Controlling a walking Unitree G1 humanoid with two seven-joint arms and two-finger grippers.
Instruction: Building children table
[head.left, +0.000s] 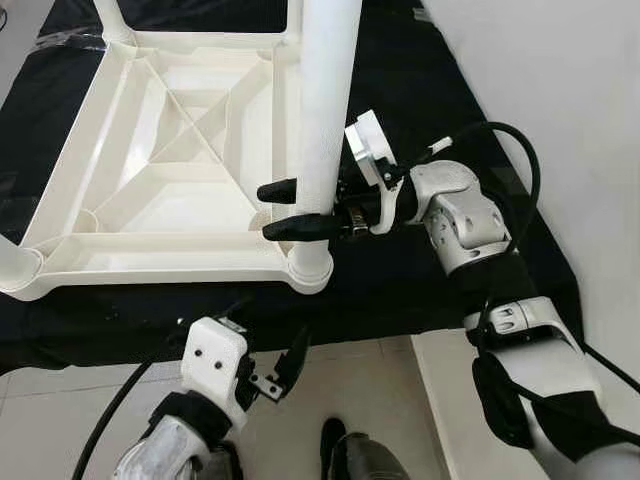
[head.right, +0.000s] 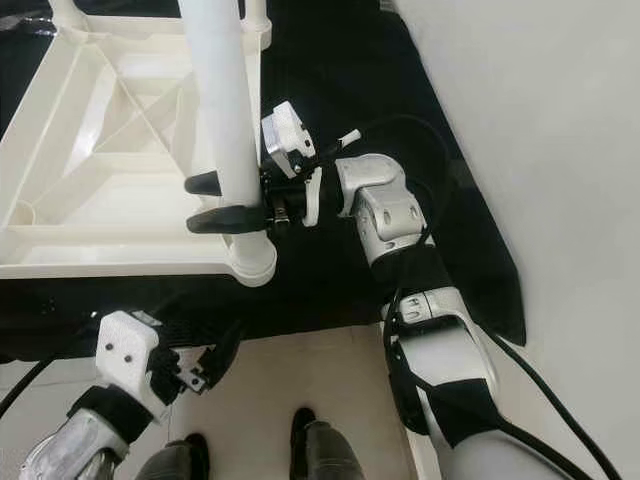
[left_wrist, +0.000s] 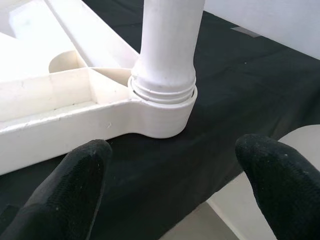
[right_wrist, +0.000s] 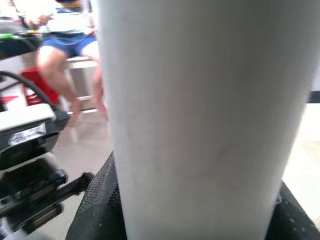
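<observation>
Right gripper (head.left: 283, 208) clasps the table leg (head.left: 325, 110); tabletop (head.left: 150, 170) on black cloth (head.left: 420, 270), tiled floor (head.left: 60, 400).

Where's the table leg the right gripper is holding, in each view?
Left eye view: white table leg, upper centre, upright between the right gripper fingers.
Right eye view: upper left of centre.
Left wrist view: top centre, standing in the corner socket.
Right wrist view: close up, centre.
Shared landmark: the corner socket of the overturned tabletop.
</observation>
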